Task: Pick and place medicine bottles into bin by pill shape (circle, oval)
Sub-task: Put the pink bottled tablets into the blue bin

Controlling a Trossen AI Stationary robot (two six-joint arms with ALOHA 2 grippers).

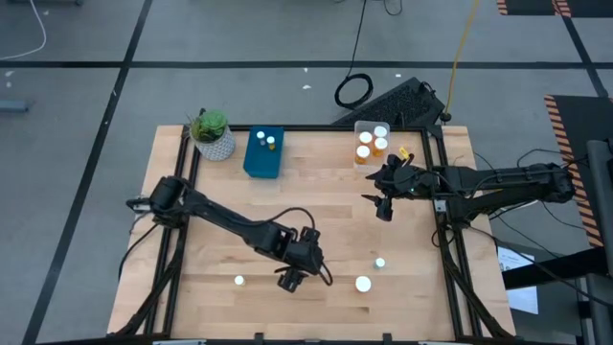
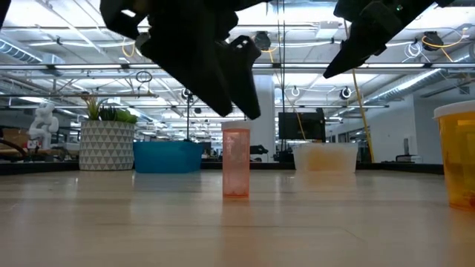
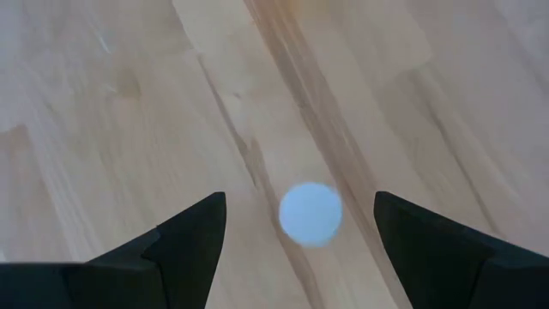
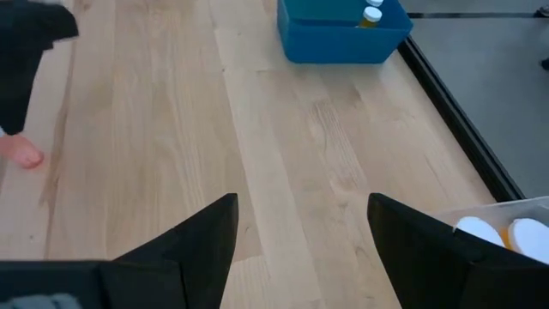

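Left gripper (image 1: 290,280) lower centre, fingers spread above white-capped bottle (image 3: 310,213); right gripper (image 1: 383,207) upper right, fingers spread, empty.

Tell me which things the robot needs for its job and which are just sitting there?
Needed: loose bottles, blue bin, clear bin, left gripper with jaws open over a bottle, right gripper open.

Just there: plant, cable.

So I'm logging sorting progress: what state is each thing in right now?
Left claw: open, over a white-capped bottle, not gripping.
Right claw: open, empty.
Blue bin: holds two bottles.
Clear bin: holds several bottles.
Loose bottles: upright on the table.
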